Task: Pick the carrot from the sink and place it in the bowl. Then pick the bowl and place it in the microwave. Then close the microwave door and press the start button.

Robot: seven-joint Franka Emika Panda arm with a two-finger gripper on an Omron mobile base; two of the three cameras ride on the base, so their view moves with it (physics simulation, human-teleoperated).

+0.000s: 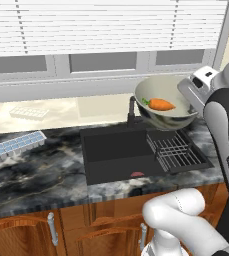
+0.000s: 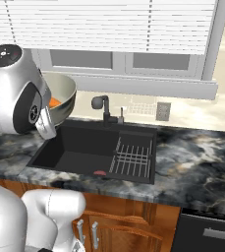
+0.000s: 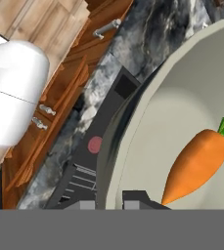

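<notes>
bowl (image 1: 167,116) held aloft over the far right part of the sink (image 1: 117,155), tilted, carrot (image 1: 159,104) lying inside it. hand (image 3: 108,201) nearly closed, fingers pinching the bowl's rim at its right side. small reddish flat item (image 1: 137,174) on the sink floor near the front edge. dark faucet (image 2: 103,106) behind the basin. ice tray (image 1: 20,143) on the table to the left.

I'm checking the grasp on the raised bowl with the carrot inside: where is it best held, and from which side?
By the rim, one finger inside and one outside, as the gripper seems to hold it now. The bowl is wide, so only its thin wall fits the jaws. Coming from the side away from the carrot keeps the fingers off it.
</notes>
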